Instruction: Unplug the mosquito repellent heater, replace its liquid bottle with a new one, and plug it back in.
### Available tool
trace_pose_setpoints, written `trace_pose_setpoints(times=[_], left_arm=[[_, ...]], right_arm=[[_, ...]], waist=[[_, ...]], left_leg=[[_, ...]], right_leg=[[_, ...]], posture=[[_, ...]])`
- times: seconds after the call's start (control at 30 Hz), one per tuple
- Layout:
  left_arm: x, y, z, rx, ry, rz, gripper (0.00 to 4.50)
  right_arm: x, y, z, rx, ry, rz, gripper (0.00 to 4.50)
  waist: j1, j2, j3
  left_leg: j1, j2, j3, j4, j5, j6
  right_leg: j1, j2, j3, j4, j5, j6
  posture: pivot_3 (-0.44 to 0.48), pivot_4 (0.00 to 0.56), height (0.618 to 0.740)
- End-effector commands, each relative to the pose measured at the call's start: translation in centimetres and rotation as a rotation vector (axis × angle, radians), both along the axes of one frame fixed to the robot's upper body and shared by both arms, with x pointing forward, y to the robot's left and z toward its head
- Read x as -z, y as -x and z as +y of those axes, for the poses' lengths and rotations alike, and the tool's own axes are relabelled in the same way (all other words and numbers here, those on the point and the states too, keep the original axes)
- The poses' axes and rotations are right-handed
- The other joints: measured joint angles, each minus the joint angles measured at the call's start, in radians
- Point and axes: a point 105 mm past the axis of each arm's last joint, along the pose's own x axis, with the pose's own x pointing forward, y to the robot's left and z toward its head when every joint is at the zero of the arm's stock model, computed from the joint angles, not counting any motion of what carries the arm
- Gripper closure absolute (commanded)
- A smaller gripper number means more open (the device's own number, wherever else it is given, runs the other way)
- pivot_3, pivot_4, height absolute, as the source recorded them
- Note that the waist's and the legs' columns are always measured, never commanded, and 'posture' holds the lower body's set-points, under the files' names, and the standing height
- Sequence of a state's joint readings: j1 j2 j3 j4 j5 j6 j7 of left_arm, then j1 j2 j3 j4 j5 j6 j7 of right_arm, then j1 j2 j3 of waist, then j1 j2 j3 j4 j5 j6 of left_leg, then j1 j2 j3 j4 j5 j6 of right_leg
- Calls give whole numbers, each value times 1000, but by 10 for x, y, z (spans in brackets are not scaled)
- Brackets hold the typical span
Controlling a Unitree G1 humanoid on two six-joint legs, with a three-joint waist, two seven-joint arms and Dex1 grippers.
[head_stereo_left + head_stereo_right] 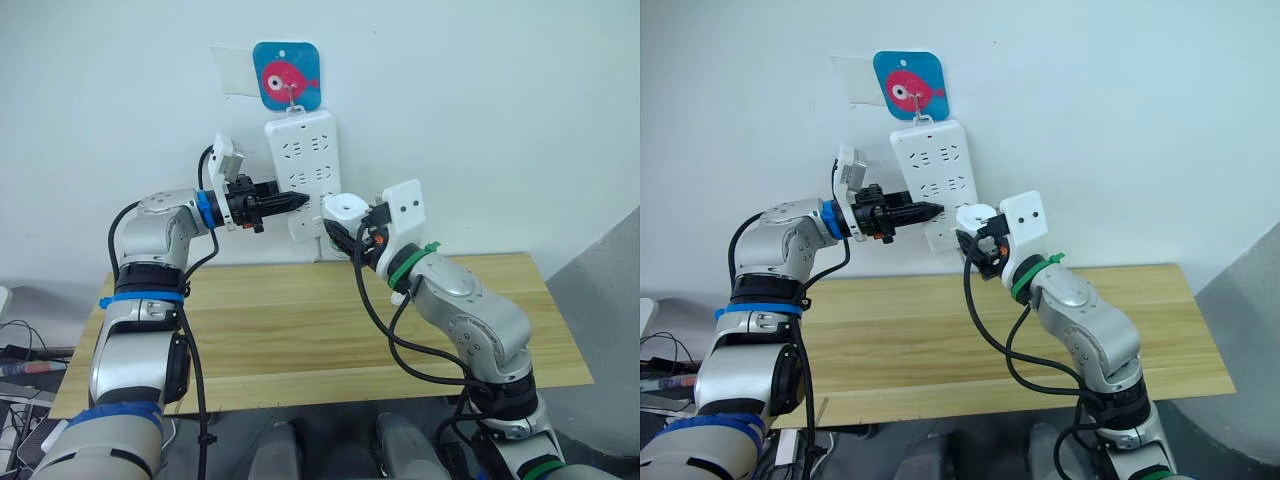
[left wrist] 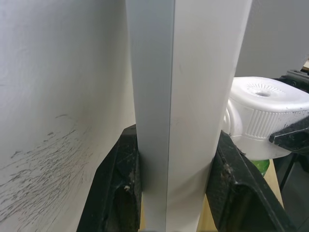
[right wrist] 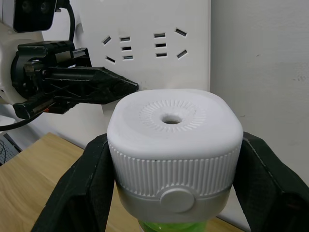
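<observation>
A long white power strip (image 1: 305, 170) hangs on the white wall (image 1: 500, 110), above the back edge of a wooden table (image 1: 300, 330). It hangs from a hook on a blue square sticker with a pink fish (image 1: 287, 75).

The left gripper (image 1: 296, 202) reaches in from the left side and grabs the power strip at its edge. In the left wrist view, one black finger (image 2: 118, 188) sits on each side of the strip, pressed tight against it. So the left gripper is closed on the power strip.

The right gripper (image 1: 345, 232) is up near the bottom of the power strip, just to the right of the left gripper. It holds the mosquito repellent heater (image 3: 174, 145). The heater is a small white rounded box with a round hole on top and little ridges around its side. In the right wrist view, a black finger (image 3: 79, 188) squeezes each side of the heater. A bit of green bottle (image 3: 169, 226) peeks out under it. The heater is right next to the lower part of the power strip. The pictures do not show if its prongs are in a socket or out.

The table below has nothing sitting on it.
</observation>
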State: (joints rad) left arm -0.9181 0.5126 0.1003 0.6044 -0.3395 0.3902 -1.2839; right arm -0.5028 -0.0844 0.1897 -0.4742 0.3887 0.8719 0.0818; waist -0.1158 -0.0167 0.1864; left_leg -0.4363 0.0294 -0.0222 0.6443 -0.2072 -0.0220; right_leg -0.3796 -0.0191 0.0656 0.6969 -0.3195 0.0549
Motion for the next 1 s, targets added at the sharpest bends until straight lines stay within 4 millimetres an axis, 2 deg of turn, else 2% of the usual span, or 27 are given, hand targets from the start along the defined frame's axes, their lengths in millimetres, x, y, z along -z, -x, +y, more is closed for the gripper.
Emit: trace_pose_setpoints(times=[0.03, 0.5, 0.77, 1.0], left_arm=[[-9, 10, -15, 85, 39, -27, 3172], [-11, 14, -23, 79, 86, -21, 3172], [-12, 17, -25, 74, 112, -14, 3172], [-12, 18, -26, 73, 119, -12, 3172]], right_arm=[[-14, 2, 7, -16, -20, -60, 1500], [-12, -9, 36, -52, 47, -63, 1500], [-8, -10, 46, -70, 71, -66, 1500], [5, -7, 53, -118, 136, -27, 1500]], waist=[[0, 0, 0], [-22, 0, 0], [-28, 0, 0], [-28, 0, 0]], left_leg=[[0, 0, 0, 0, 0, 0], [2, 0, 0, 1, 0, -1], [5, 0, -1, 1, 4, -7], [6, -1, -1, 1, 7, -11]], right_leg=[[0, 0, 0, 0, 0, 0], [0, 0, 0, 4, 0, 0], [-1, 0, 1, 13, 0, 0], [-1, 1, 2, 17, 0, 0]], posture=[[-130, 173, 740], [-116, 162, 740], [-109, 154, 740], [-105, 145, 740]])
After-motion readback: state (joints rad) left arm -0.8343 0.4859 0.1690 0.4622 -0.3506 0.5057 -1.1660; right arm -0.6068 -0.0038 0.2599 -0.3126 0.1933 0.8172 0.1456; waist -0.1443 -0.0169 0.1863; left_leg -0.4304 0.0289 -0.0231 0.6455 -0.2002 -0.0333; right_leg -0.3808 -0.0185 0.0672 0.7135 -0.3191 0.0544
